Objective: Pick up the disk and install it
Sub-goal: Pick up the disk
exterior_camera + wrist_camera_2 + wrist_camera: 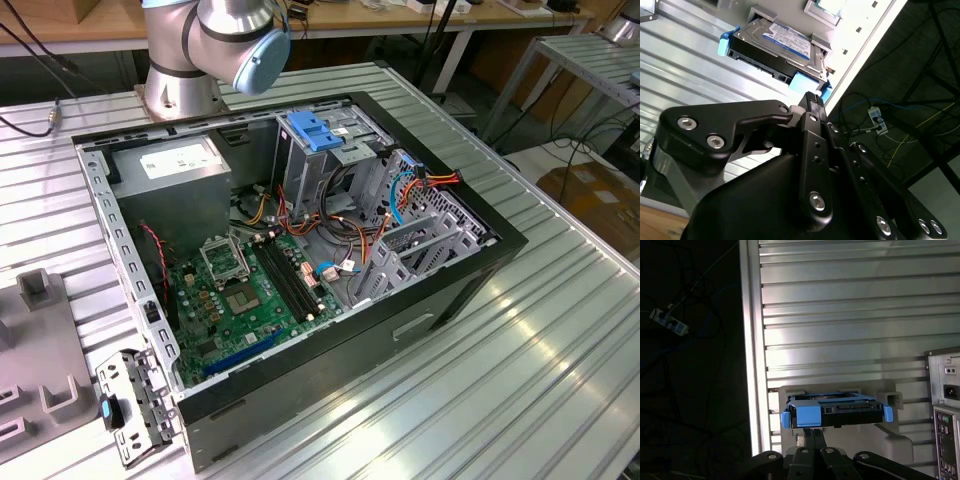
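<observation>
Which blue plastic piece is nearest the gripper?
The blue bracket edging the disk, right at the tip of the gripper; the blue latch sits atop the drive cage inside the computer case.

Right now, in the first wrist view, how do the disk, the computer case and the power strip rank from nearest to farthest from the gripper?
1. The disk, on its grey holder, directly ahead of the gripper.
2. The computer case, standing on the table beside that holder.
3. The power strip, down on the floor past the table's edge.
</observation>
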### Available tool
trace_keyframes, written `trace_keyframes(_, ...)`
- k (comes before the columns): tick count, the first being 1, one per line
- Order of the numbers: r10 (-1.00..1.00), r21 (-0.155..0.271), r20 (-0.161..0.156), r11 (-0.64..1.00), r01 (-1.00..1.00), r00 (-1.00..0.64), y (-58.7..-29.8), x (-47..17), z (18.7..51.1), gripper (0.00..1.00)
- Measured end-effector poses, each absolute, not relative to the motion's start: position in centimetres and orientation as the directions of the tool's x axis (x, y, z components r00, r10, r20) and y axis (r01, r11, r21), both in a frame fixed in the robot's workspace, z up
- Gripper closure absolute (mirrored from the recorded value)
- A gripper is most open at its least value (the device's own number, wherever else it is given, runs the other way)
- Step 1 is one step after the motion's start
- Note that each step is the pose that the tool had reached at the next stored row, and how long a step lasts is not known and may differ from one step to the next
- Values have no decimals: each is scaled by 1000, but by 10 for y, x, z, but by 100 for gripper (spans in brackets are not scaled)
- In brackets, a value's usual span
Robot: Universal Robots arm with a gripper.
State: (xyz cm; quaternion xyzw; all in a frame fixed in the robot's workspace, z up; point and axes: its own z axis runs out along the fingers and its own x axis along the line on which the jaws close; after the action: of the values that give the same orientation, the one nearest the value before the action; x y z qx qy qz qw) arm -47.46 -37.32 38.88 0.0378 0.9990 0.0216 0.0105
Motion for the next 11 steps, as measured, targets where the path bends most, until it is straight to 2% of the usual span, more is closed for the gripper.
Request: trace_keyframes(11,-168,43,-19,985,-169,-986,-373,-475,388,89)
